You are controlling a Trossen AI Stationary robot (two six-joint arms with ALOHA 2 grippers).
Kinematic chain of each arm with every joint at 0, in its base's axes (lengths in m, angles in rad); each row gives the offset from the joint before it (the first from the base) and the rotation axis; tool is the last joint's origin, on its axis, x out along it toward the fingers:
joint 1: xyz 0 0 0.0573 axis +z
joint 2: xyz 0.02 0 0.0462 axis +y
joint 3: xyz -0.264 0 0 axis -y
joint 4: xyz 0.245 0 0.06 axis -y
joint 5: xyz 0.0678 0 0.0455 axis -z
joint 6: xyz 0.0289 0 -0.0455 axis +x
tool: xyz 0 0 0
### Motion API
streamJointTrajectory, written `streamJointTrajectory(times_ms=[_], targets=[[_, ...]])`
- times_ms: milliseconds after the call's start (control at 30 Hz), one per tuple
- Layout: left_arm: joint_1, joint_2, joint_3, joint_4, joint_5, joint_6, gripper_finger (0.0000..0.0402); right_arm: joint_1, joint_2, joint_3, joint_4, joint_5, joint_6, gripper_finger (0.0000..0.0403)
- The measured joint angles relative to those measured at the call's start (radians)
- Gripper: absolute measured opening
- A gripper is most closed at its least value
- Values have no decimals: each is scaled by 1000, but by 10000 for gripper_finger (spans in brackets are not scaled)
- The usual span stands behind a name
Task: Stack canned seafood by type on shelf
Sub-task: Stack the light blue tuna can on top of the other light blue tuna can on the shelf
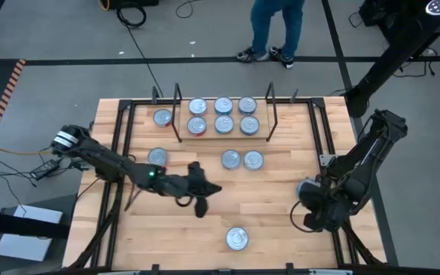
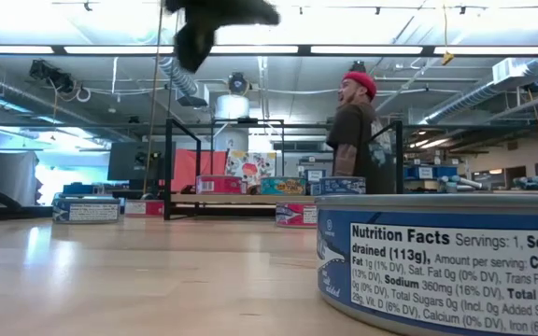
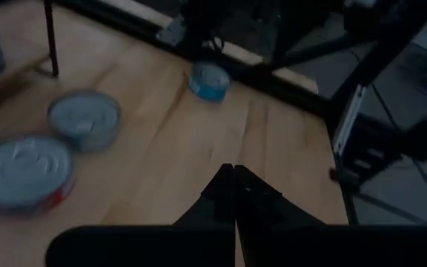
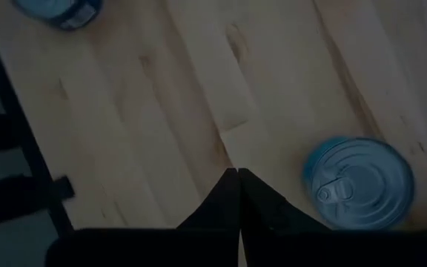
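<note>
- Left end effector (image 1: 202, 200): fingers pressed together, gripping nothing; hovers in front of the shelf (image 1: 224, 134), probably between picks.
- Tin left of the shelf (image 1: 163, 118): just outside its left wire frame; label colour not readable.
- Tin front-left of the shelf (image 1: 157, 156): on the desk (image 1: 281, 229), partly covered by the left arm; apparently unsorted.
- Six tins on the shelf (image 1: 223, 114): two rows of three; from above, stacking depth cannot be told.
- Two tins in front of the shelf (image 1: 241, 160): touching side by side, likely awaiting sorting.
- Lone tin well in front of the shelf (image 1: 237, 238): fills the lower right of the low view, cut off by its edge.
- Right end effector (image 4: 239, 172): fingers together, empty; waits front-right of the shelf.
</note>
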Motion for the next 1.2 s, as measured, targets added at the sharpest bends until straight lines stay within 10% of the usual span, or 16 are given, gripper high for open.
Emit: streamJointTrajectory(times_ms=[467,733,967,1200], targets=[[34,-204,-237,23,17,25,4,-182,46,0,-67,-133,225,12],[154,-203,-240,21,114,51,4,-385,42,-2,23,-57,-172,5],[246,-203,-239,56,111,56,4,-550,-3,-138,506,-133,-649,2],[314,-203,-239,-37,160,68,5,-600,3,-353,920,61,-585,1]])
